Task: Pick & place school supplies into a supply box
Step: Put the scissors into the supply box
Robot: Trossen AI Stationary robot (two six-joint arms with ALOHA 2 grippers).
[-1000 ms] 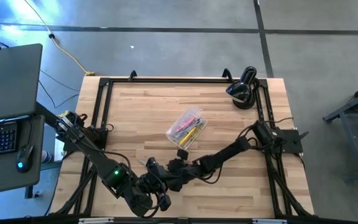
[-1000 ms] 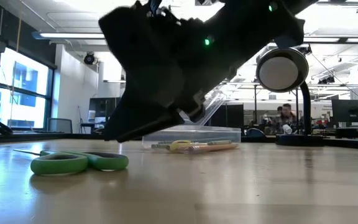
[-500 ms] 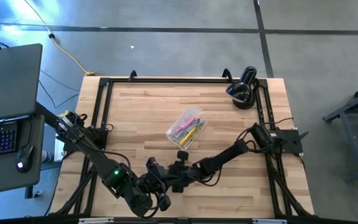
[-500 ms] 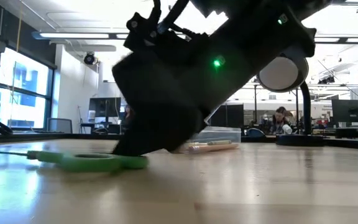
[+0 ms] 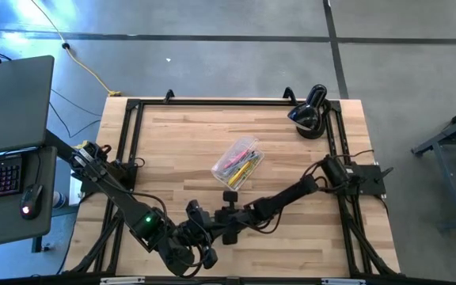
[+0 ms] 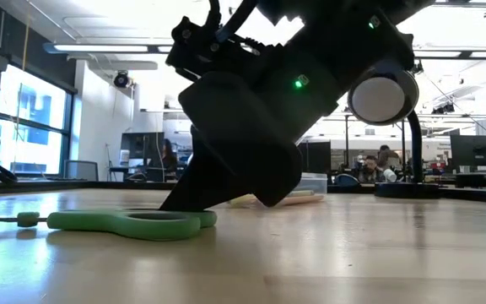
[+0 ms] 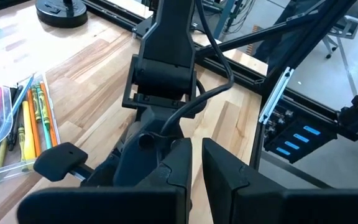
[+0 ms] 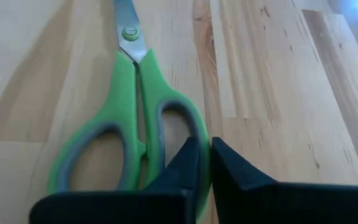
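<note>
The green-handled scissors lie flat on the desk, blades toward 9 o'clock, one handle loop pinched by the clenched fingers of the right gripper.

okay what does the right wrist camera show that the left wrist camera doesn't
Only the right wrist view shows the green-handled scissors lying flat on the wood, with the right tool down at one handle loop, its fingers pinched nearly together on the loop's rim.

Only the left wrist view shows the clear supply box with pencils and pens inside, the black rounded device at the far edge, the right arm from behind, and the left tool, holding nothing.

Both show the wooden table.
</note>
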